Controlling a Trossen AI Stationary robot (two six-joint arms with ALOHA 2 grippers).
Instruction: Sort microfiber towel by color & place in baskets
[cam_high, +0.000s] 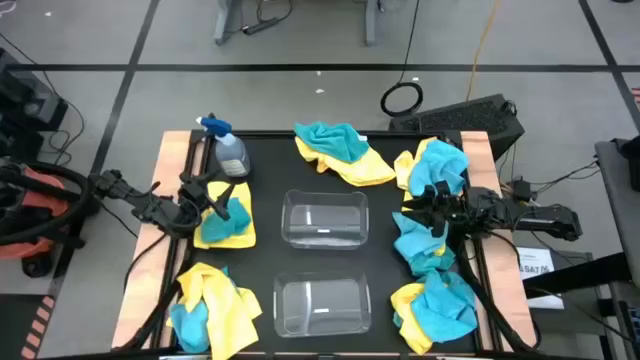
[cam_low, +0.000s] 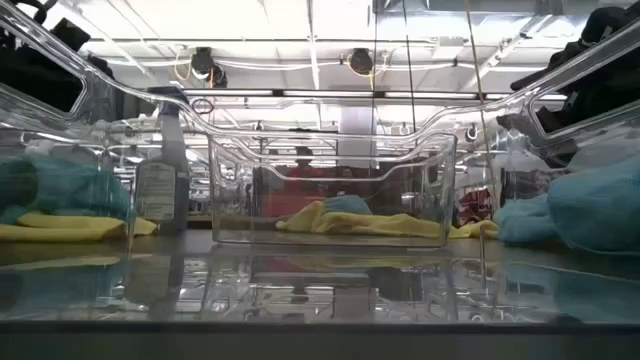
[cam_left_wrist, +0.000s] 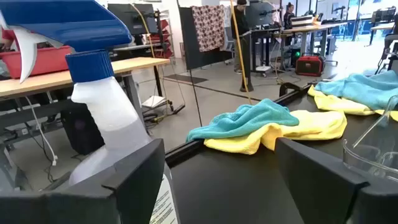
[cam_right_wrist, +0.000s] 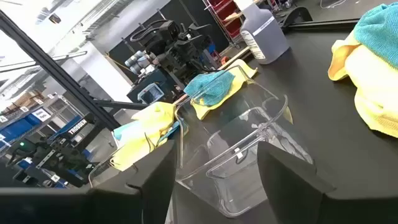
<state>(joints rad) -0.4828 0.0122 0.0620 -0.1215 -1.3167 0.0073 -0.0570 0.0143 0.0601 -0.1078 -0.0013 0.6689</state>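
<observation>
Yellow and teal-blue microfiber towels lie in mixed heaps around the black table: far centre (cam_high: 342, 152), left middle (cam_high: 225, 222), near left (cam_high: 212, 300), and three down the right side (cam_high: 433, 168) (cam_high: 420, 248) (cam_high: 437, 305). Two clear baskets stand in the middle, one farther (cam_high: 323, 220) and one nearer (cam_high: 322, 305); no towel shows inside either. My left gripper (cam_high: 220, 200) stands open over the left middle heap, with nothing between its fingers (cam_left_wrist: 224, 186). My right gripper (cam_high: 420, 212) stands open over the right-side towels, facing the farther basket (cam_right_wrist: 242, 155).
A clear spray bottle with a blue trigger (cam_high: 228, 150) stands at the far left, close beside my left gripper (cam_left_wrist: 106, 118). Wooden strips edge the table left (cam_high: 150, 240) and right (cam_high: 490, 250). Bare black surface lies between the baskets and the heaps.
</observation>
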